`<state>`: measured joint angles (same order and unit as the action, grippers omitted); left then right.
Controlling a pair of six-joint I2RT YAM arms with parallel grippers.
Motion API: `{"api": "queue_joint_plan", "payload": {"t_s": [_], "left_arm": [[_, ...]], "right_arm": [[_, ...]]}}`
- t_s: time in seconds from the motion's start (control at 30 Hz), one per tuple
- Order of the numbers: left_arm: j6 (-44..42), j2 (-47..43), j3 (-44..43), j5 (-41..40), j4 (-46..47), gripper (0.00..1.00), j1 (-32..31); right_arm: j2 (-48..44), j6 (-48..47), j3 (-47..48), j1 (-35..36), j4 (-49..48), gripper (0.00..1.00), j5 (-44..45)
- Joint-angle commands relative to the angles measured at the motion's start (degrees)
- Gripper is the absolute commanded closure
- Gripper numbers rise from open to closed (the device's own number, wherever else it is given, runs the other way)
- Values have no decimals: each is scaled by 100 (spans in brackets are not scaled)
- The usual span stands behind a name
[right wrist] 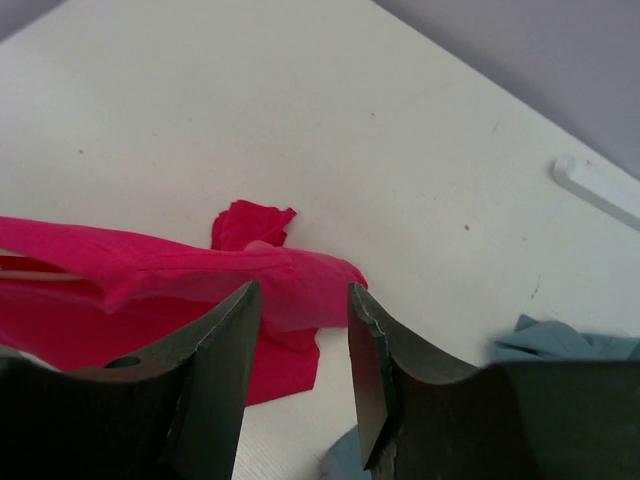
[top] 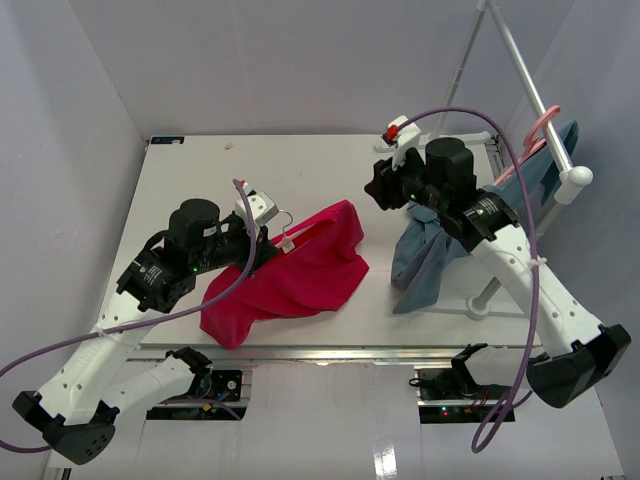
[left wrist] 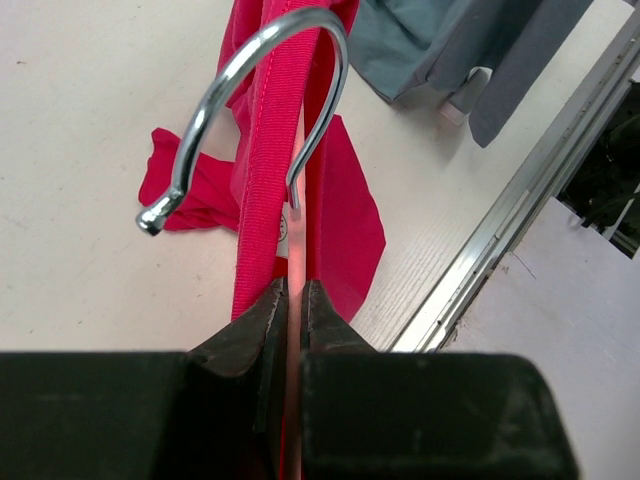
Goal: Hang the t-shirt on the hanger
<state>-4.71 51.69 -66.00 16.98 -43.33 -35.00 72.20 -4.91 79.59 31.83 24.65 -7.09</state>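
The crimson t-shirt [top: 300, 272] hangs above the white table [top: 200, 170], partly draped over the hanger. My left gripper [top: 265, 240] is shut on the hanger's pale-pink stem [left wrist: 293, 262]. The hanger's silver hook [left wrist: 250, 80] sticks out past the red collar band [left wrist: 262, 170] in the left wrist view. Most of the hanger is hidden under the fabric. My right gripper [top: 378, 188] is open and empty, hovering just right of the shirt's upper corner. In the right wrist view its jaws [right wrist: 300, 295] frame a red fold of the t-shirt [right wrist: 200, 275] without touching it.
A blue-grey garment [top: 430, 250] hangs from another pink hanger [top: 540, 130] on the silver rack pole [top: 530, 80] at the right, its hem on the table. The rack's foot [top: 478, 308] stands near the front right. The table's metal front edge [left wrist: 500, 220] is close by.
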Motion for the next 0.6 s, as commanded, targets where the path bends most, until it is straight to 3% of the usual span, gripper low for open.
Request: {"api": "queue_joint_plan", "payload": {"t_s": [0.0, 0.2, 0.4, 0.57], "left_arm": [[-24, 2, -30, 396, 212, 100, 2], [-71, 142, -42, 834, 249, 100, 8], [-101, 209, -114, 1390, 264, 100, 3], [-48, 348, -115, 1631, 273, 100, 7]], "right_arm": [[-518, -159, -196, 7, -386, 53, -845], [-625, -544, -233, 71, -420, 46, -2330], [-663, -757, -399, 147, -618, 33, -3587], [-667, -620, -461, 161, -797, 31, -3729]]}}
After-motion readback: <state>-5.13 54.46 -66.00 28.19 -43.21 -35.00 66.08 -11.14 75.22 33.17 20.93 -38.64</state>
